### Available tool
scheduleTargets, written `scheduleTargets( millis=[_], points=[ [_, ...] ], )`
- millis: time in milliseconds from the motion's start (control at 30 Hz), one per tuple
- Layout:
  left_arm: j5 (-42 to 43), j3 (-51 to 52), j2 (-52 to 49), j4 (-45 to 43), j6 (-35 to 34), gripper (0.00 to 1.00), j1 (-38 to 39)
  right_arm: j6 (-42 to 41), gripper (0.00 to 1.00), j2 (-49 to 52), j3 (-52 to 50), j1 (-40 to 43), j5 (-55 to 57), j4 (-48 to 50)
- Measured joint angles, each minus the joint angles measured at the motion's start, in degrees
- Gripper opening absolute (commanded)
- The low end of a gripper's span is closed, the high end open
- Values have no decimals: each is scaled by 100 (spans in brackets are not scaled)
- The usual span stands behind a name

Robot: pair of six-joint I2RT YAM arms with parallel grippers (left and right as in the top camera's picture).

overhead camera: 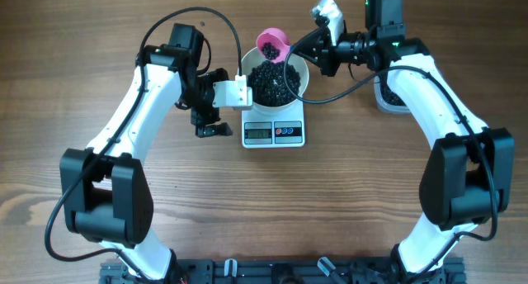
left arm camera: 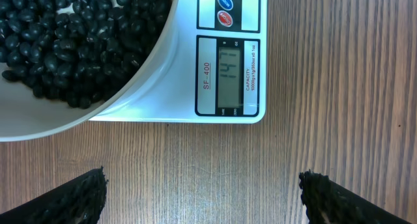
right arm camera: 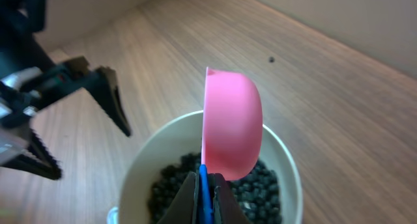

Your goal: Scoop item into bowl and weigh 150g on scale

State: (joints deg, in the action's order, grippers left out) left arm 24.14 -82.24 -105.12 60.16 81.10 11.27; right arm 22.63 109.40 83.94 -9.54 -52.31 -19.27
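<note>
Both arms reach inward: right fingers (right arm camera: 186,204) pinch tilted scoop (right arm camera: 232,123), left fingers (left arm camera: 77,199) gape empty.

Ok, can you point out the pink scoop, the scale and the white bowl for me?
pink scoop (right arm camera: 231,123): right wrist view, on the rounded back of its cup.
scale (left arm camera: 229,76): left wrist view, on its grey display.
white bowl (left arm camera: 130,87): left wrist view, on its bare inner wall beside the black beans.

Pink scoop (right arm camera: 232,123) on edge above white bowl (right arm camera: 290,167) of black beads (right arm camera: 262,185), handle in the right claw (right arm camera: 204,183)'s tight grip
</note>
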Motion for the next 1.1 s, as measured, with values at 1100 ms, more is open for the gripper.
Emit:
scheduleTargets(
  millis=[1100],
  points=[
    [0, 0, 0, -2, 0, 100, 0, 1263, 4, -299, 0, -7, 625, -529]
  ],
)
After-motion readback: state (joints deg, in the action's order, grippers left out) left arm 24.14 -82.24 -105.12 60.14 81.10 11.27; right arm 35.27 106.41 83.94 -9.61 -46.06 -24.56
